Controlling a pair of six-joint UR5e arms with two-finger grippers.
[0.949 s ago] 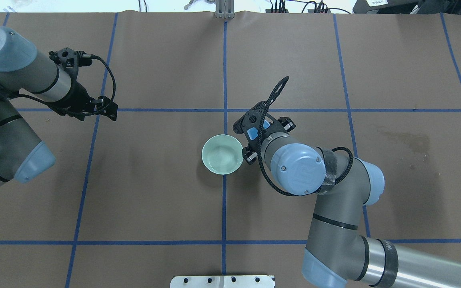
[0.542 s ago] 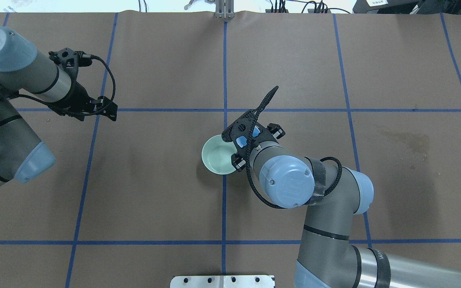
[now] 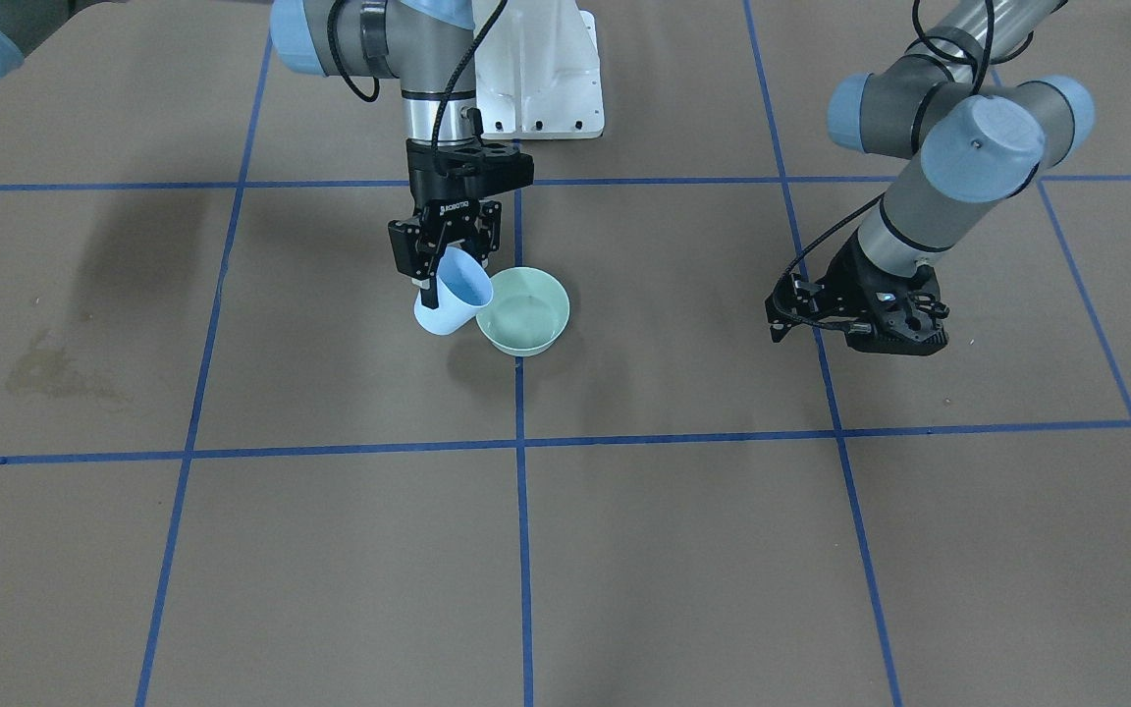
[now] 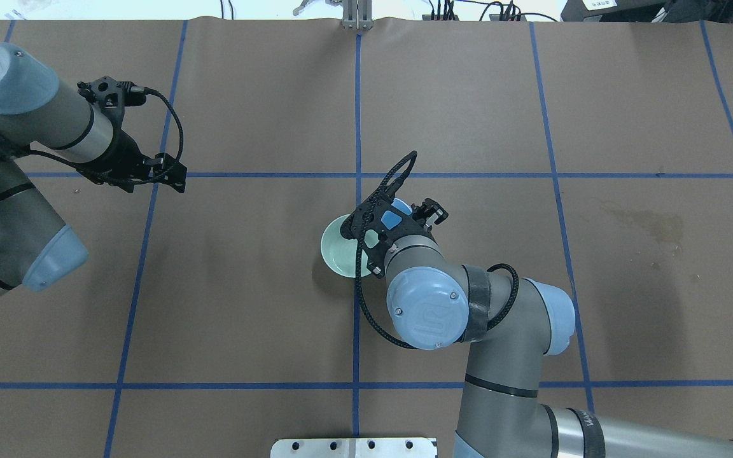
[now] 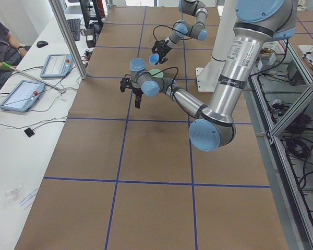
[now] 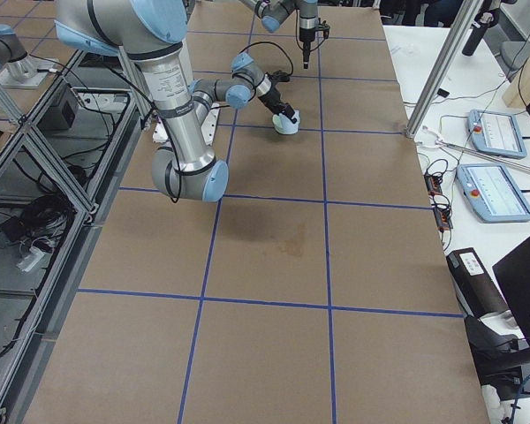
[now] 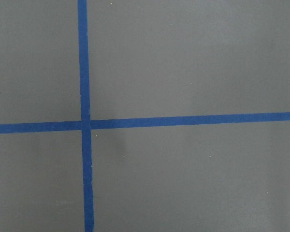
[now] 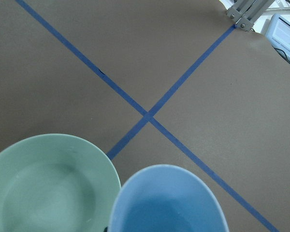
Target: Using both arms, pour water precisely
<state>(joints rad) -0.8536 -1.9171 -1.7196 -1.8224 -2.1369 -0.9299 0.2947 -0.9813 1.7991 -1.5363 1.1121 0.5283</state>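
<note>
My right gripper [image 3: 443, 257] is shut on a light blue cup [image 3: 453, 298], which leans toward a pale green bowl [image 3: 524, 310] at the table's middle. In the overhead view the right gripper [image 4: 392, 217] and the cup [image 4: 392, 220] sit over the right edge of the bowl [image 4: 340, 253]. The right wrist view has the cup's rim [image 8: 135, 186] against the bowl's rim [image 8: 106, 159]. No stream of water shows, and I cannot tell whether water lies in either vessel. My left gripper [image 4: 179, 178] hangs open and empty far to the left, over a blue tape crossing [image 7: 85, 124].
Brown paper with a blue tape grid [image 4: 357, 127] covers the table. A dark damp stain [image 4: 646, 222] lies on the right side. The white pedestal [image 3: 541, 79] stands at the robot's edge. A person [image 5: 0, 44] and tablets [image 5: 21, 94] are beside the table's far side.
My right arm has moved slightly left with the cup, still at the bowl's right edge, and the wrist has turned. The left arm has not moved.
</note>
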